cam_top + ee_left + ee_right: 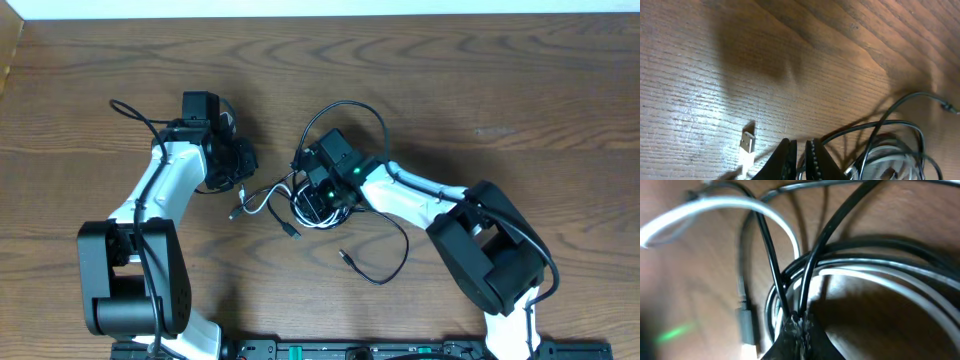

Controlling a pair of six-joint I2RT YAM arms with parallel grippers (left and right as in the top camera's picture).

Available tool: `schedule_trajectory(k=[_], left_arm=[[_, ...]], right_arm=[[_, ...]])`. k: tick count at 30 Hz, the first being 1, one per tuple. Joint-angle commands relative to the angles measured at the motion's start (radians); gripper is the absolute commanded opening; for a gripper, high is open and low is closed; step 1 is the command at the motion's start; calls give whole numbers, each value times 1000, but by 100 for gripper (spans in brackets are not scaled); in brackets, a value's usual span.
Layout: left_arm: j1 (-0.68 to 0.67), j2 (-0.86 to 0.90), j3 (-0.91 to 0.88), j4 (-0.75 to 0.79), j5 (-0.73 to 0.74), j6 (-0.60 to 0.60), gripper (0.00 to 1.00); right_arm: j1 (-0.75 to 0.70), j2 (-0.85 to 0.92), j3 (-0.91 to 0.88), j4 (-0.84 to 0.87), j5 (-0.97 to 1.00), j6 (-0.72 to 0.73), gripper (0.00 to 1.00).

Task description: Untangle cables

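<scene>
Where the thin black and white cables (300,205) lie knotted in a loose bundle near the middle of the brown wood-grain tabletop (480,80), both arms reach in toward that bundle from opposite sides. The right gripper (320,197) sits directly over the bundle. In its wrist view its dark fingers (785,337) are pressed together on two black strands (770,255) that run down into the pinch, with white and black loops curving around just beyond. The left gripper (242,178) hangs just beside the bundle. Its ribbed black fingers (785,157) stand almost together with only a thin slit between, and I cannot tell whether any strand is caught there. A flat white plug (746,141) rests on the wood just beside those fingers, on the side away from the bundle. One long black cable (395,265) trails from the bundle toward the robot's base, and the black loop (350,108) on the bundle's far side is the right arm's own cable.
</scene>
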Motion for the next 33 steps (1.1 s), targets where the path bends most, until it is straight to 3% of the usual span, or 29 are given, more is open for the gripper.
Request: schedule_trajectory(k=[1,8,12,15,22,24,27,30,33], left_arm=[[27,-4,-5,3,81,53,13],[125,-4,-5,-10,490,276,16],[138,-4,-5,-65,830,552,17],[138,-4,-5,-105,901,657,23],[139,-3,-5,-93,884,647,23],[139,-3,-5,-69,826,580,24],[139,-3,-5,-13,579,341,26],[139,-3,-5,-13,240,103,28],[139,-3,-5,-33,122,30,30]], right_arm=[[-49,-25,69,0,-180,-10,1],[-161,-82,95,3,-274,55,1],[-216,-81,95,6,-274,147,1],[-254,-81,95,34,-293,243,1],[-306,-81,95,190,-443,397,1],[-324,-81,95,243,-484,449,1],[-340,-81,95,288,-523,472,1],[-354,-81,95,263,-521,360,1],[-371,-81,95,193,-508,328,1]])
